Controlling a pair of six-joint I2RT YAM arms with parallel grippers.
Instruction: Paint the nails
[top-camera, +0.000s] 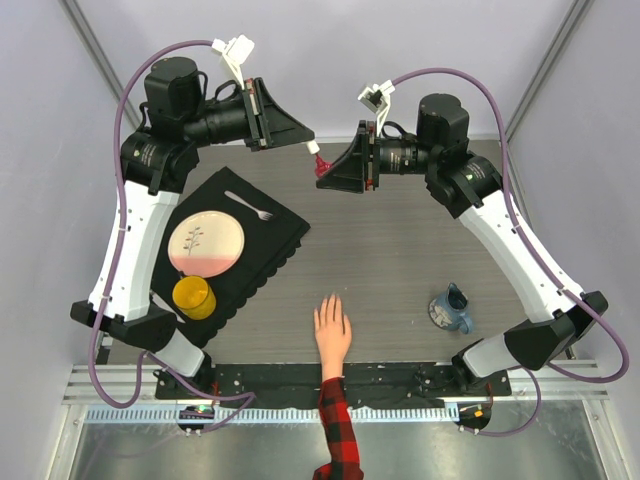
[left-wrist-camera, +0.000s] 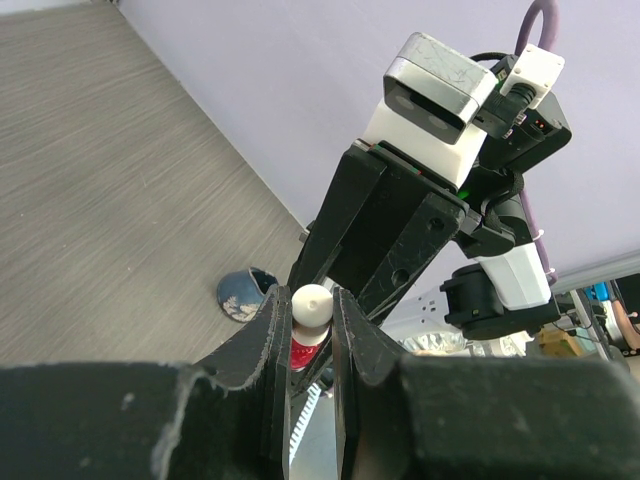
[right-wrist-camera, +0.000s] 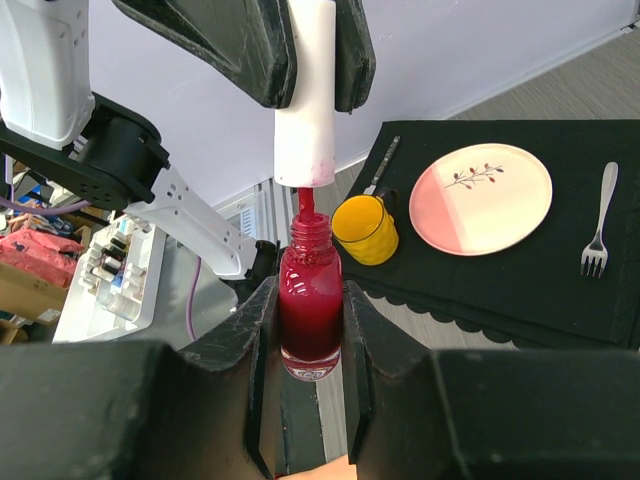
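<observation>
While the polish bottle (right-wrist-camera: 310, 290) is clamped by the right gripper (right-wrist-camera: 308, 312) and its cap (right-wrist-camera: 303, 100) by the left gripper (left-wrist-camera: 311, 312), tiny stiff nails (top-camera: 328, 301) at 6 o'clock are best brushed lightly.

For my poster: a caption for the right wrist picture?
Right fingers grip the red polish bottle; left fingers hold its white brush cap.

One each — plate (top-camera: 205, 243); fork (top-camera: 250, 207); yellow cup (top-camera: 193, 297); blue mug (top-camera: 452, 310); bottle (right-wrist-camera: 310, 300) (red polish).
</observation>
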